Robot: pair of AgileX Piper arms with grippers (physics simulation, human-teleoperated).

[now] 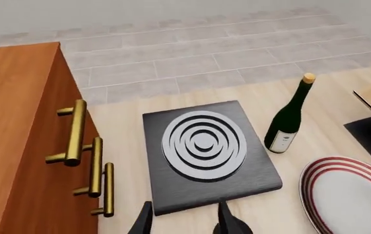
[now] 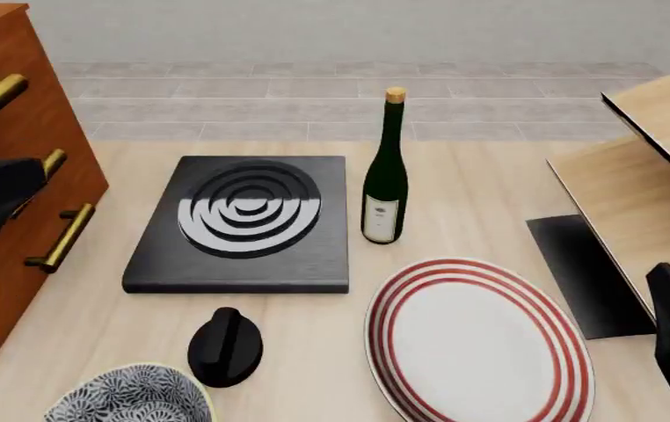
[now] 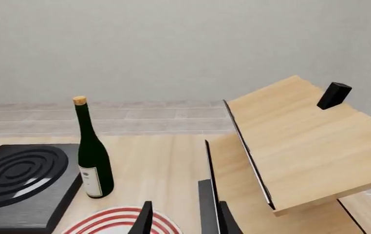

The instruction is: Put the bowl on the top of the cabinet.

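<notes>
Blue-patterned, the bowl (image 2: 134, 396) sits untouched at the table's near left edge, so lifting it onto the reddish cabinet (image 2: 7, 167) at far left is all still ahead. Both the left gripper (image 1: 184, 220) and right gripper (image 3: 184, 220) are empty, fingers parted moderately. A black knob (image 2: 225, 346) stands just beside the bowl; a hotplate (image 2: 244, 221), bottle (image 2: 384, 180) and red-ringed plate (image 2: 476, 338) lie beyond.

The front view looks down from above the near table edge onto the flat black hob slab with grey rings (image 2: 241, 224). The right wrist view sits lower, facing forward past it (image 1: 205, 146) (image 3: 20, 180), the left looks down on it from high up, both sharing the dark green wine bottle (image 2: 384, 180) (image 1: 288, 117) (image 3: 92, 156).
</notes>
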